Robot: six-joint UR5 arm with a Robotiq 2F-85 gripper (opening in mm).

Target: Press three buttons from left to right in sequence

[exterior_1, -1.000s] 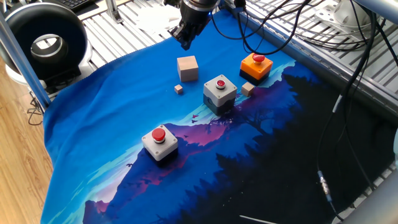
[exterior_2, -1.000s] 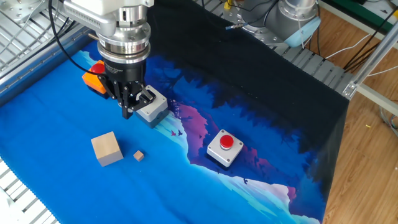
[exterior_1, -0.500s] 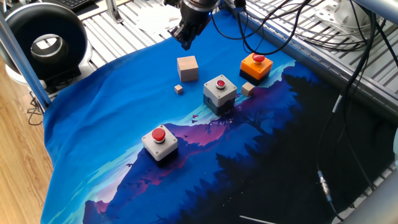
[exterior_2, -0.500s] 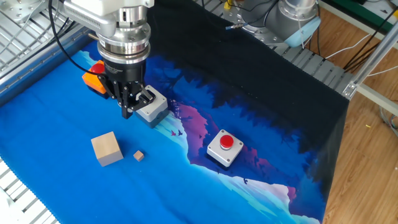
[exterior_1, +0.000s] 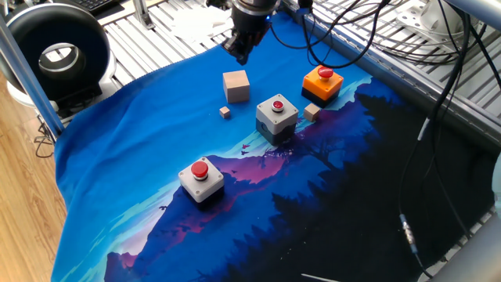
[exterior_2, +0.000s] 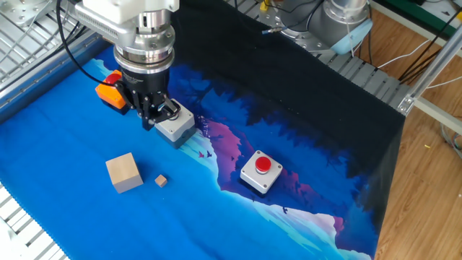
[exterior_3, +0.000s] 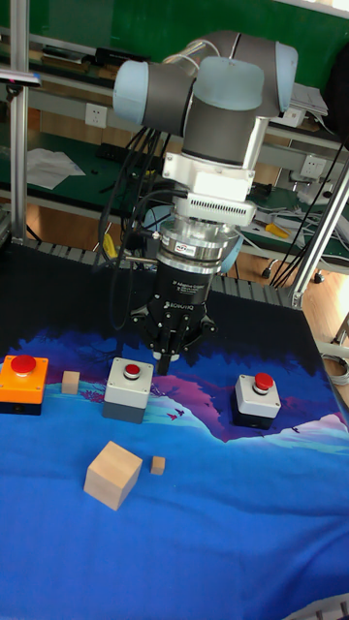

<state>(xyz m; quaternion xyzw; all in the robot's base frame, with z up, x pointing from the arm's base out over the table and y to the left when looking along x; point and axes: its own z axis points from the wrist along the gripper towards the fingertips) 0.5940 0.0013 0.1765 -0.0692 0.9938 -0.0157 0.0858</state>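
My gripper [exterior_3: 167, 365] hangs above the cloth, finger gap closed; risk: dropping onto the nearer middle button [exterior_3: 132, 369] instead of the orange one [exterior_3: 23, 365].

Orange button box [exterior_2: 110, 92] half hidden behind gripper [exterior_2: 148, 121] at upper left of the other fixed view; middle grey button box [exterior_2: 175, 123] partly covered too. Fingertip gap closed. Arm cut off at top edge.
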